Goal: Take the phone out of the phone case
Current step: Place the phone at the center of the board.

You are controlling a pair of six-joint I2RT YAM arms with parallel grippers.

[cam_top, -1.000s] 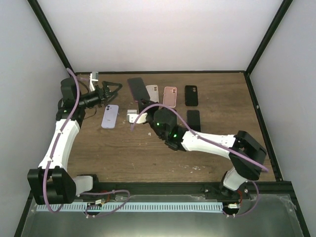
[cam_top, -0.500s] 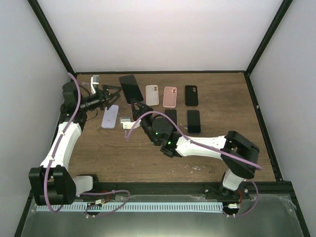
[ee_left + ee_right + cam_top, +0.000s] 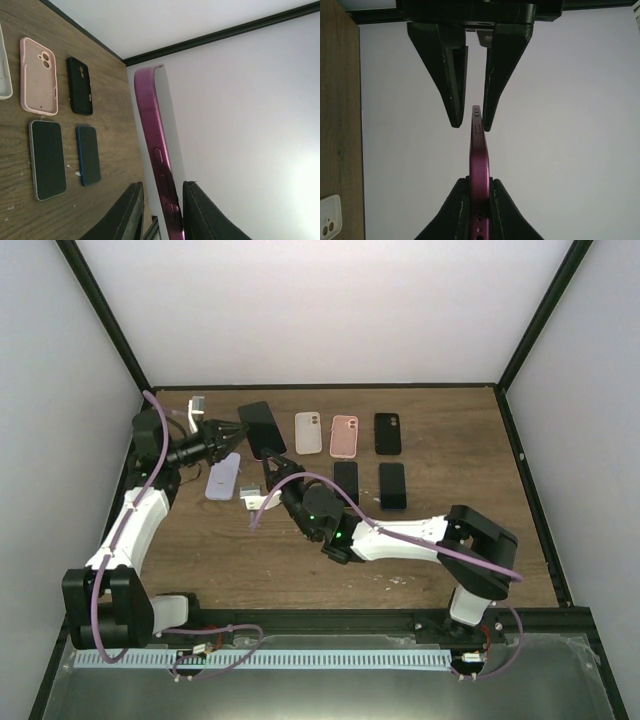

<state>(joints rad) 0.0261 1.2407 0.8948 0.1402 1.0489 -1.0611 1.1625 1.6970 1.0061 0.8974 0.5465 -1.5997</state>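
A phone in a magenta phone case (image 3: 260,428) is held in the air over the table's back left, edge-on in both wrist views (image 3: 480,150) (image 3: 156,150). My right gripper (image 3: 273,468) (image 3: 480,192) is shut on its lower end, both fingers pressed against the case. My left gripper (image 3: 233,433) (image 3: 162,207) straddles the other end by the side buttons. One finger (image 3: 200,215) touches the case, while the other finger (image 3: 127,217) stands off with a small gap. The left jaws are narrow but not closed on it.
On the wooden table lie a lilac phone (image 3: 222,478), a white case (image 3: 308,432), a pink case (image 3: 344,435), a black case (image 3: 387,433) and two dark phones (image 3: 346,483) (image 3: 392,485).
My right arm carried the cased phone left toward the left gripper. The left gripper's jaws narrowed from wide open to closely straddling the phone's end.
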